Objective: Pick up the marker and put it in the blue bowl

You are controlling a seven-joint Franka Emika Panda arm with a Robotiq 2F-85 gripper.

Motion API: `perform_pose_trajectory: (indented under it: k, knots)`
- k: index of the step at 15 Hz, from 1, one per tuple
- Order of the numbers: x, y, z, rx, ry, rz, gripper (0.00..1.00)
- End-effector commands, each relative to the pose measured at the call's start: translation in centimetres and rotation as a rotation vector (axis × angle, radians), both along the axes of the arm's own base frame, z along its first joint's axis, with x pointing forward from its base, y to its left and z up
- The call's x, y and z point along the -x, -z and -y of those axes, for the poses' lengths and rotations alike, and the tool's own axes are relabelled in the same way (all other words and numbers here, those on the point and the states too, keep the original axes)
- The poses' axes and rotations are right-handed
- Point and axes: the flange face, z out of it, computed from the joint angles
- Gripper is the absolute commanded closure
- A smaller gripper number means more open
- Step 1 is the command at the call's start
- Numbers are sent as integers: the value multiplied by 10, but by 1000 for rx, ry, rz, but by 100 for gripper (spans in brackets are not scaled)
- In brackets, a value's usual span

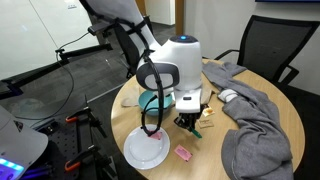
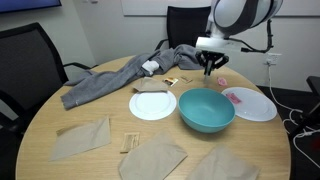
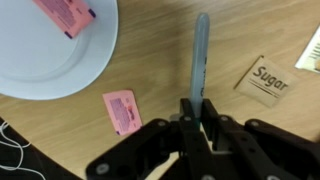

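Note:
In the wrist view my gripper is shut on the marker, a thin pale green stick that juts out ahead of the jaws over the wooden table. In both exterior views the gripper points down, just off the table. The teal-blue bowl stands empty on the table, a short way from the gripper. In an exterior view the bowl is partly hidden behind the arm.
A white plate lies beside the bowl. Another white plate holds a pink packet. A pink packet and a brown Sugar packet lie near the marker. A grey cloth and brown napkins lie on the table too.

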Motion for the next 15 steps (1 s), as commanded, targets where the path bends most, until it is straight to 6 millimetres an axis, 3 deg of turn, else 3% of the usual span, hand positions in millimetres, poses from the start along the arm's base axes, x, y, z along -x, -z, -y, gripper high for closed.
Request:
perform_pose_trajectory:
  k: [1, 4, 8, 15]
  knots:
    - [22, -70, -1, 6, -100, 57, 96]
    - [35, -110, -13, 28, -249, 97, 96]
    - [59, -145, -49, 25, -441, 126, 96]
    - [81, -164, -115, 23, -601, 149, 96]
